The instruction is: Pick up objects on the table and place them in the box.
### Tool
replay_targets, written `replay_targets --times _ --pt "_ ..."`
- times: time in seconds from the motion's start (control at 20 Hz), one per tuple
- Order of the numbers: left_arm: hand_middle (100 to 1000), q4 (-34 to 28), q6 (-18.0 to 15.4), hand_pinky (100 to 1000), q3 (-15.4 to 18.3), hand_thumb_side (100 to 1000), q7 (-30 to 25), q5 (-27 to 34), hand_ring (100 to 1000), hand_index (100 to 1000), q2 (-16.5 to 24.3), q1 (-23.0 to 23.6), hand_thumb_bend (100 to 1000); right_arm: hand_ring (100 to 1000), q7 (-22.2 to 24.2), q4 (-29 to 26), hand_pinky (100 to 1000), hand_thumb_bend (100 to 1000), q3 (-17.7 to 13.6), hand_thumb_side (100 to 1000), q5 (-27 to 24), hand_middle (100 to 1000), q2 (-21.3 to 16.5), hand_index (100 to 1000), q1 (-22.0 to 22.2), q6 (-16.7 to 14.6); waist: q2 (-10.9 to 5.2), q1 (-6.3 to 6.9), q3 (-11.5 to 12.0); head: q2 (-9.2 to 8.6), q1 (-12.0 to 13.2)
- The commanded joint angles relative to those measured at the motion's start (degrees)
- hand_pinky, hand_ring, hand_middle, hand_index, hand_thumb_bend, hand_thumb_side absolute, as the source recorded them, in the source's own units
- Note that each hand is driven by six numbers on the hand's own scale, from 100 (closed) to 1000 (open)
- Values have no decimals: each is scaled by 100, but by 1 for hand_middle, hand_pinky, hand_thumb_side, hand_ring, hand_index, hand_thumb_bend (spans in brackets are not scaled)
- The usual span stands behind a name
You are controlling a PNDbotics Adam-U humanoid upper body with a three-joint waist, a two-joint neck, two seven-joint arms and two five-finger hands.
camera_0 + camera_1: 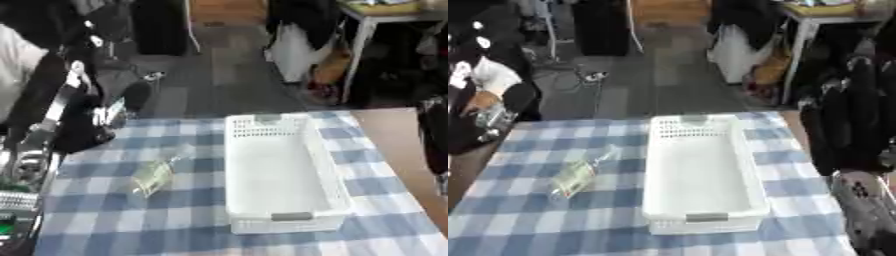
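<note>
Robot hand on the right (866, 200) hangs at the edge — its fingers' state can't be told. Clear bottle (156, 174) lies on the checked surface (114, 220) beside the white box (280, 172).

What you can't make out from the head camera

Your left hand (22, 165) is cut by the left edge and smeared into silver and black, so its fingers can't be read. Your right hand (866, 202) runs off the right edge and bottom corner, fingers unclear. The clear bottle (577, 174) lying on the checked cloth (553, 225) is blurred, its contents and cap indistinct. The white box (702, 170) hides the cloth beneath it.
</note>
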Motion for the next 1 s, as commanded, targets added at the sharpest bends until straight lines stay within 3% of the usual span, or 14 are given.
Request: replay_targets --times 0.05,0.2,0.3,0.4,0.65,1.0 --pt "976 -4 41 875 44 1000 -42 -64 789 974 243 -84 856 194 -62 -93 178 100 -90 1000 -34 274 -85 370 -56 -9 -54 21 -17 66 39" --pt "974 59 145 820 13 1000 -156 -206 786 974 496 -202 839 194 -82 -93 179 100 -100 999 -39 275 -96 370 -51 -12 -77 46 -27 198 91" --pt "965 87 278 756 -2 1000 -246 -348 771 973 649 -292 823 194 -97 -93 180 100 -105 999 -44 275 -105 370 -42 -12 -98 66 -32 451 253" --pt "962 117 423 736 -26 1000 -344 -474 769 972 797 -388 808 194 -113 -93 180 100 -108 998 -50 275 -118 370 -37 -10 -107 87 -36 550 355" --pt "962 319 648 756 -185 1000 -656 -509 770 971 1184 -605 778 194 -137 -93 181 100 -95 999 -54 275 -141 370 -30 15 -128 129 -64 580 356" --pt "957 877 686 763 -478 1000 -1082 -281 778 969 1752 -937 750 194 -135 -93 180 100 -71 999 -57 275 -156 370 -28 45 -148 163 -102 581 295"
